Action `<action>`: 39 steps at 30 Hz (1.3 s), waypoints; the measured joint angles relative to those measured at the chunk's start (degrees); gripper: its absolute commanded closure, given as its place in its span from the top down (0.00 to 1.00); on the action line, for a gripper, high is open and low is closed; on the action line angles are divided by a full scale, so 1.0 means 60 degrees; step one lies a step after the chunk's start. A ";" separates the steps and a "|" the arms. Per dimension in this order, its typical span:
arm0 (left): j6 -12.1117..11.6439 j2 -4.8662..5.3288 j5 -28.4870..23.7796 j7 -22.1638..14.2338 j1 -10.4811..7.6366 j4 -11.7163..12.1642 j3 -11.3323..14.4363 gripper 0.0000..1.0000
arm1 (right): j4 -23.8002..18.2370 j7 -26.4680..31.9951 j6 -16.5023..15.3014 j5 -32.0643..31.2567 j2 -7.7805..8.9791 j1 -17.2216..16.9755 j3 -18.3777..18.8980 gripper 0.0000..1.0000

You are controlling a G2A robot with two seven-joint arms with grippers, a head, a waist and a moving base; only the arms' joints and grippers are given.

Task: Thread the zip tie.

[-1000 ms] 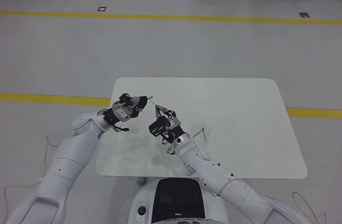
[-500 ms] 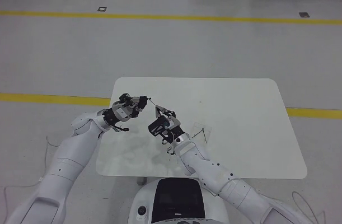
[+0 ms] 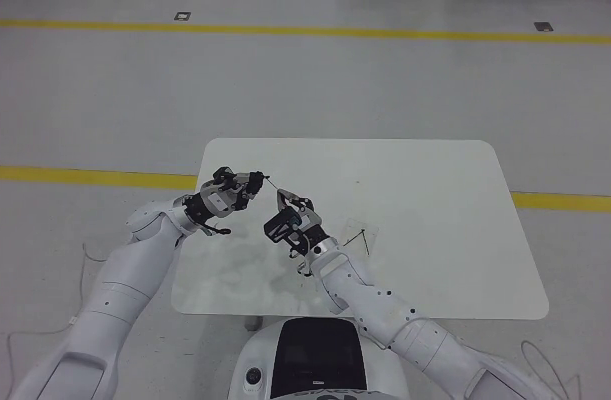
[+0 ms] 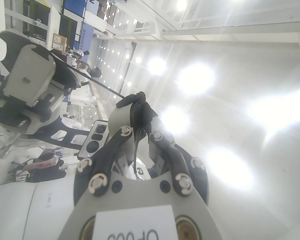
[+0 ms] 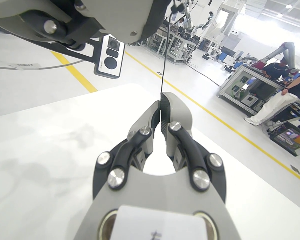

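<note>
A thin black zip tie [image 3: 274, 184] is held in the air between my two grippers, over the left part of the white table [image 3: 435, 200]. My left gripper [image 3: 255, 181] is shut on its head end; in the left wrist view the strap [image 4: 100, 82] runs away from the closed left gripper [image 4: 140, 104]. My right gripper [image 3: 284, 197] is shut on the strap, close to the left one. In the right wrist view the zip tie [image 5: 165, 51] rises straight from the closed right gripper [image 5: 161, 107] up to its small head beside the left gripper's finger [image 5: 130, 8].
Another thin black zip tie [image 3: 363, 237] lies on the table to the right of the grippers. The tabletop [image 5: 40, 126] stretches wide and bare to the right. Yellow floor lines [image 3: 65, 175] run past the table.
</note>
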 measured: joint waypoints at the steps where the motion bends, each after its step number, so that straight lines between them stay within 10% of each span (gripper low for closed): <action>1: 0.0000 0.0000 0.0000 0.0000 0.0000 0.0000 0.0000 0.00 | 0.0006 0.0010 0.0000 0.0000 -0.0002 0.0002 -0.0002 0.00; 13: 0.0000 0.0000 0.0000 0.0000 0.0000 0.0000 0.0000 0.00 | 0.0118 0.0119 0.0000 0.0000 -0.0038 0.0009 0.0065 0.00; 15: 0.0000 0.0000 0.0000 0.0000 0.0000 0.0000 0.0000 0.00 | 0.0079 0.0119 0.0000 0.0000 -0.0047 -0.0043 0.0142 1.00; 29: 0.0000 0.0000 0.0000 0.0000 0.0000 0.0000 0.0000 0.00 | -0.0101 0.0116 -0.0043 0.0039 0.0024 -0.0523 0.1196 1.00; 34: 0.0000 0.0000 0.0000 0.0000 0.0000 0.0000 0.0000 0.00 | -0.0507 -0.0073 -0.1316 0.0506 0.0185 -0.0817 0.1752 1.00; 39: 0.0000 0.0000 0.0000 0.0000 0.0000 0.0000 0.0000 0.00 | -0.0493 -0.0063 -0.1128 0.0483 0.0180 -0.0809 0.1731 1.00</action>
